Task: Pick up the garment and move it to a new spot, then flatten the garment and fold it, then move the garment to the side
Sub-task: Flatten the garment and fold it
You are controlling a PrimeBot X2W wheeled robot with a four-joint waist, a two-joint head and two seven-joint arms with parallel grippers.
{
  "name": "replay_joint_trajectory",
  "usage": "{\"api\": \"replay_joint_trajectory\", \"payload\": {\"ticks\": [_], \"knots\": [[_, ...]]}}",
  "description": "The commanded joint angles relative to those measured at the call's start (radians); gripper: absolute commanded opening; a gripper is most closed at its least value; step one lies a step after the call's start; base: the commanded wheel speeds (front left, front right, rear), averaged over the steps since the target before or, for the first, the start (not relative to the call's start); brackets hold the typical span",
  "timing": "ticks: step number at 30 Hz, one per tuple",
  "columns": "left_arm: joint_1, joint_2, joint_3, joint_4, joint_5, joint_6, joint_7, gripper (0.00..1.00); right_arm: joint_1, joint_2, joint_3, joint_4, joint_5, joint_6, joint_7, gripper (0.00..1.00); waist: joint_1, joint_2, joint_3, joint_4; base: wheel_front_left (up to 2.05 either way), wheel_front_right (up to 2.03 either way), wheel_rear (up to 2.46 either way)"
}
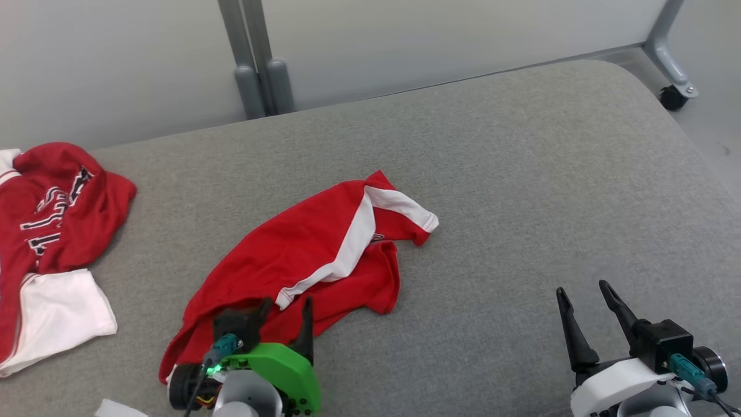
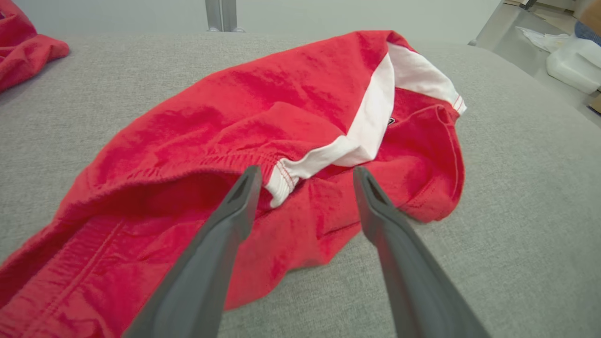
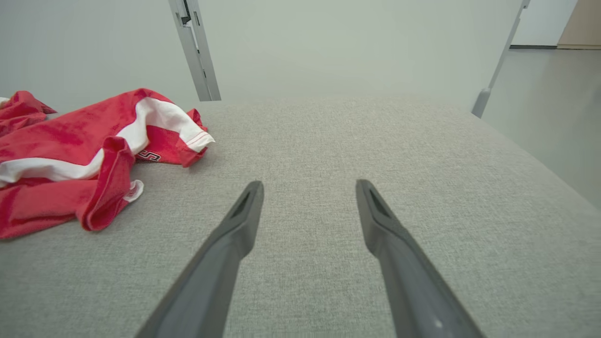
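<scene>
Red cloth dead ahead: the garment (image 1: pixel 312 255) lay crumpled on the grey fabric surface (image 1: pixel 521 174), just toward 7 o'clock of centre in my head view, its white stripe (image 1: pixel 353 243) running from 1 o'clock down to 7. My left gripper (image 1: pixel 285 304) sat at 7 o'clock over the garment's near edge, fingers spread wide and nothing pinched between them. On the left wrist view the two tips straddled the white hem end (image 2: pixel 281 180); whether they touched the cloth, I couldn't tell. My right gripper (image 1: pixel 582 288) hung at 4 o'clock, also spread and holding nothing, over bare fabric well apart from the garment. A second red-and-white jersey (image 1: pixel 52 214) lay heaped at 9 o'clock.
</scene>
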Motion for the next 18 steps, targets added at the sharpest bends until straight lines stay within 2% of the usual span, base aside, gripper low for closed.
{"api": "replay_joint_trajectory", "payload": {"ticks": [1, 3, 7, 8, 9, 10, 11, 12, 14, 18], "knots": [[-0.024, 0.014, 0.018, 0.025, 0.013, 0.019, 0.000, 1.00, -0.010, 0.000, -0.003, 0.003, 0.006, -0.001, -0.003, 1.00, 0.0000, -0.0001, 0.035, -0.054, 0.00, 0.00, 0.00], [-0.036, 0.014, 0.043, 0.048, -0.007, 0.030, -0.006, 1.00, -0.006, 0.002, -0.013, 0.003, 0.009, -0.001, -0.003, 1.00, 0.0000, -0.0001, 0.046, -0.071, 0.00, 0.00, 0.00], [-0.050, 0.018, 0.061, 0.070, -0.037, 0.015, -0.011, 1.00, 0.007, 0.005, -0.023, 0.006, 0.008, -0.001, -0.003, 1.00, 0.0000, -0.0001, 0.061, -0.082, 0.00, 0.00, 0.00], [-0.053, 0.022, 0.064, 0.076, -0.040, 0.014, -0.010, 0.97, 0.007, 0.005, -0.023, 0.006, 0.007, -0.001, -0.003, 1.00, 0.0000, -0.0001, 0.064, -0.084, 0.00, 0.00, 0.00], [-0.061, 0.022, 0.073, 0.081, -0.053, 0.009, -0.017, 0.56, 0.003, 0.006, -0.023, 0.006, 0.007, -0.001, -0.003, 1.00, 0.0000, -0.0001, 0.067, -0.086, 0.00, 0.00, 0.00], [-0.070, 0.021, 0.078, 0.083, -0.056, 0.009, -0.025, 0.36, -0.002, 0.008, -0.024, 0.006, 0.008, -0.001, -0.003, 1.00, 0.0000, -0.0001, 0.069, -0.087, 0.00, 0.00, 0.00], [-0.079, 0.020, 0.077, 0.085, -0.056, 0.006, -0.034, 0.03, -0.009, 0.011, -0.023, 0.006, 0.008, -0.001, -0.003, 1.00, 0.0000, -0.0001, 0.070, -0.088, 0.00, 0.00, 0.00], [-0.085, 0.017, 0.080, 0.083, -0.066, 0.000, -0.041, 0.00, -0.013, 0.012, -0.022, 0.005, 0.007, -0.001, -0.003, 1.00, 0.0000, -0.0001, 0.070, -0.087, 0.00, 0.00, 0.00], [-0.093, 0.008, 0.083, 0.068, -0.087, -0.020, -0.052, 0.00, -0.015, 0.014, -0.021, 0.003, 0.005, -0.001, -0.003, 1.00, 0.0000, -0.0001, 0.068, -0.083, 0.00, 0.00, 0.00], [-0.062, -0.006, 0.051, -0.009, -0.207, -0.126, -0.020, 0.00, 0.002, 0.012, -0.025, 0.000, 0.003, -0.001, -0.003, 1.00, 0.0000, -0.0001, 0.057, -0.063, 0.00, 0.00, 0.00]]}}
